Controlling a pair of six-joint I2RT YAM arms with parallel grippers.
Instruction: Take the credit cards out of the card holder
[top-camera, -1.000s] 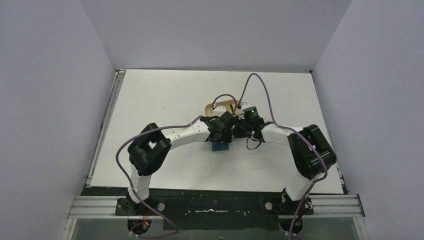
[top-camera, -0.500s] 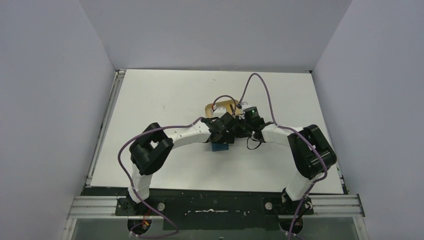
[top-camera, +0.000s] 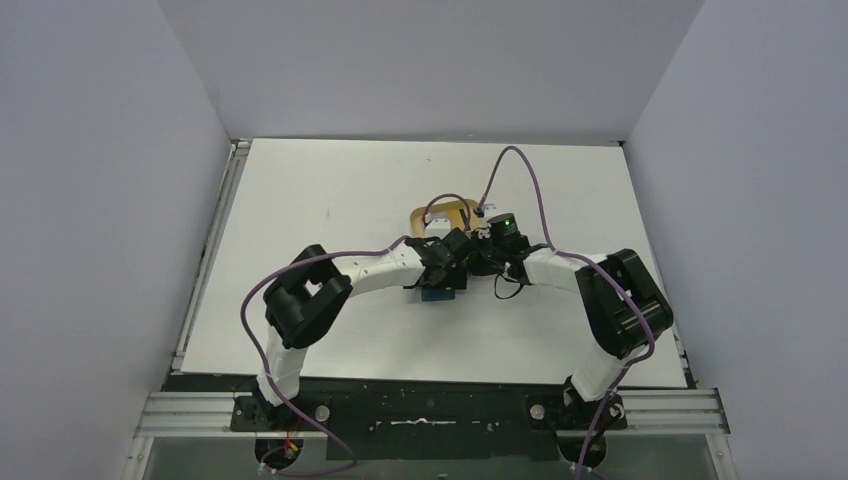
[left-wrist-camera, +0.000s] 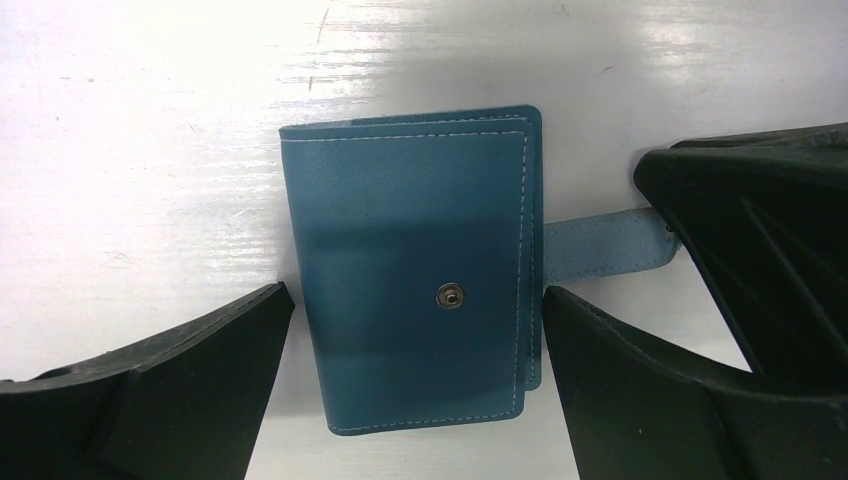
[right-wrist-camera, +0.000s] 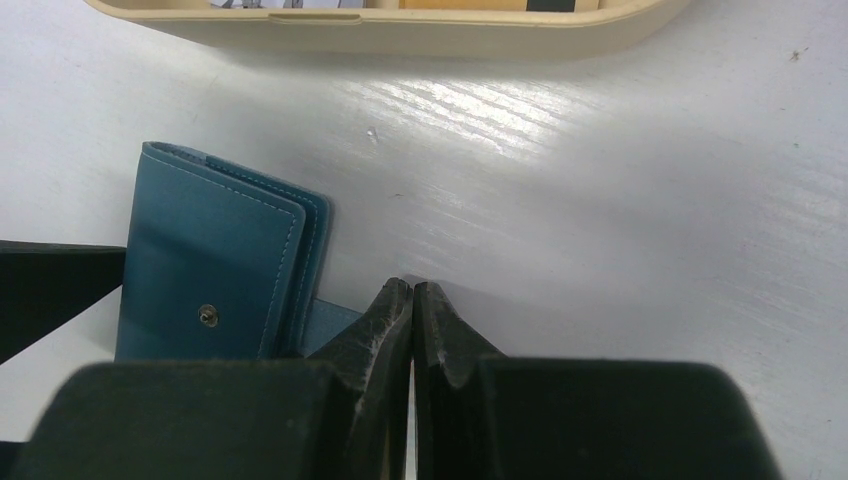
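The card holder (left-wrist-camera: 415, 280) is a teal-blue wallet lying folded shut on the white table, snap stud up, its tab (left-wrist-camera: 600, 245) stretched out to the right. It also shows in the right wrist view (right-wrist-camera: 210, 270) and the top view (top-camera: 440, 295). My left gripper (left-wrist-camera: 415, 295) is open, with one finger on each side of the wallet. My right gripper (right-wrist-camera: 412, 287) is shut, tips down on the table at the tab's end; the tab runs under its left finger. Slivers of a whitish card (right-wrist-camera: 240, 3) and a gold-tan card (right-wrist-camera: 460, 4) lie in the tray.
A tan oval tray (right-wrist-camera: 380, 30) stands just beyond the wallet, and part of it shows in the top view (top-camera: 422, 214). Both arms meet over the middle of the table (top-camera: 300, 200). Purple cables loop above the wrists.
My left arm has come down slightly, and its gripper now covers more of the wallet. The right arm and the wallet have not moved.
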